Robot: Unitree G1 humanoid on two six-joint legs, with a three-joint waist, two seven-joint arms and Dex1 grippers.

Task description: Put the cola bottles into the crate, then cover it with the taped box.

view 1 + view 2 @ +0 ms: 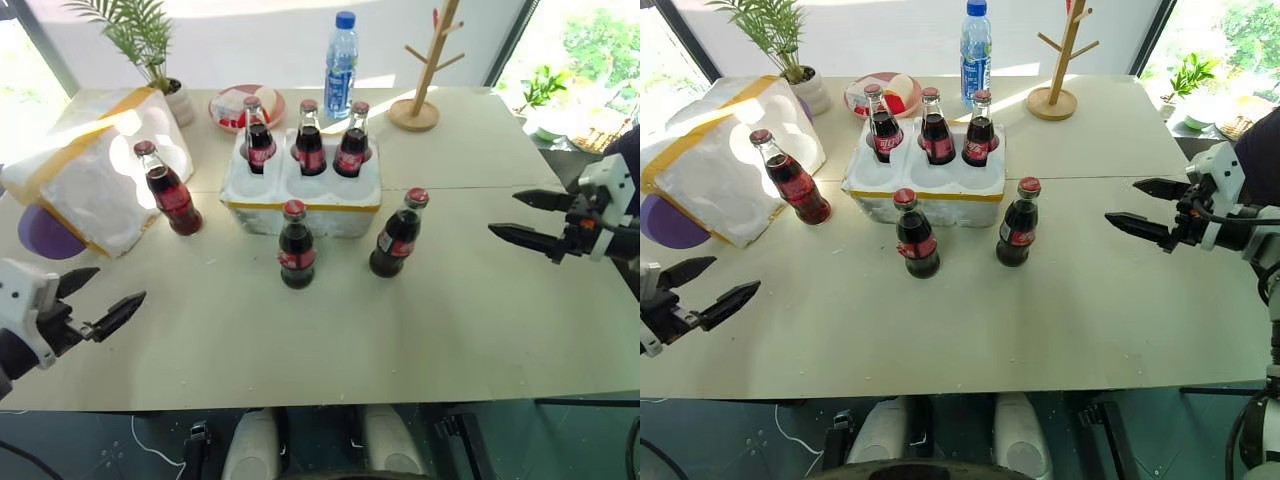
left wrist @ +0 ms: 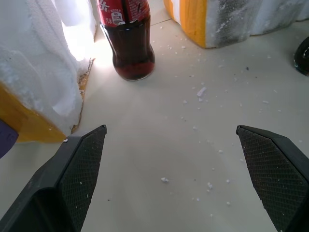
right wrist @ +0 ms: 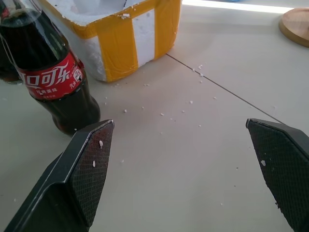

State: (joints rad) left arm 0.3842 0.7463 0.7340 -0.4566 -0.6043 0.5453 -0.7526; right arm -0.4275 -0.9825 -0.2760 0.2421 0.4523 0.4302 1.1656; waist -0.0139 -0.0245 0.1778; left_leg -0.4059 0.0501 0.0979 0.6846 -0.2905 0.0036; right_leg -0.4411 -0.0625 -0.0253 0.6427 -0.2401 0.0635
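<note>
Both of my grippers hang over the pale table [image 1: 470, 330] with their black fingers spread wide and nothing between them: the left gripper [image 1: 100, 303] low at the near left corner, the right gripper [image 1: 534, 219] out at the right edge, pointing in toward the middle. Half the job looks done. Three cola bottles [image 1: 310, 140] stand upright in the back row of the crate [image 1: 300, 195], a low block of crumbly white foam with a yellow tape band along its front edge, and its three front holes are open to receive the rest. The other three stand on the table: one [image 1: 296, 245] just in front of the crate, one [image 1: 398, 235] near its right front corner and nearest my right gripper, and one [image 1: 170, 188] to the left, between the crate and the taped box [image 1: 90, 175]. That box, bulky rough foam crossed by wide yellow tape, lies tilted on the left, I judge parked there until the bottles are in. The bottles are smooth dark glass, narrow at the red cap and swelling below a red label, so a grip at the neck or body should hold. Foam crumbs speckle the tabletop. Behind stand a blue-capped water bottle [image 1: 341, 52], a wooden stand [image 1: 428, 70] and a potted plant [image 1: 150, 45].
</note>
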